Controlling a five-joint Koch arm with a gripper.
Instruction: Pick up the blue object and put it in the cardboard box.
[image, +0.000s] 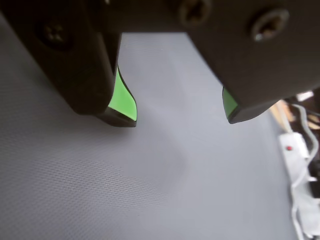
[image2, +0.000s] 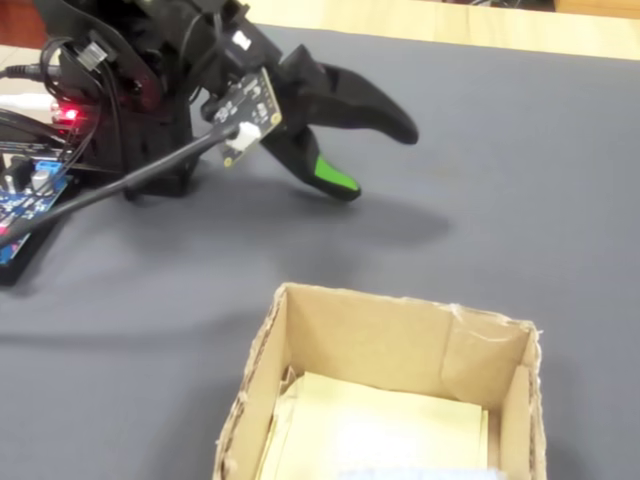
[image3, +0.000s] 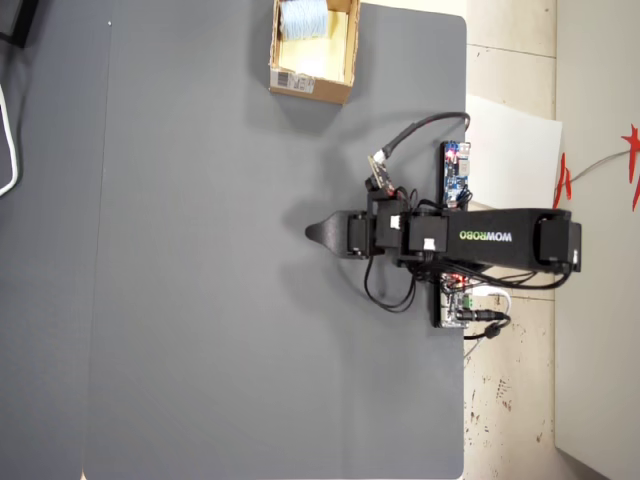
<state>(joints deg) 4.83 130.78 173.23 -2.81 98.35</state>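
Observation:
The cardboard box (image3: 308, 86) stands at the top edge of the overhead view on the dark grey mat, its white label facing the arm. The pale blue object (image3: 303, 18) lies inside it, on the pale floor. In the fixed view the cardboard box (image2: 380, 340) fills the foreground, and only a blue sliver of the blue object (image2: 420, 473) shows at the bottom edge. My gripper (image: 179, 117) is open with green-padded jaws spread wide and only bare mat between them. The gripper (image2: 375, 160) hovers over the mat away from the box, and the gripper (image3: 312, 232) points left in the overhead view.
A blue circuit board (image3: 455, 172) and cables sit beside the arm base at the mat's right edge; the circuit board (image2: 25, 195) is at the far left of the fixed view. A white power strip (image: 300, 150) lies at the right of the wrist view.

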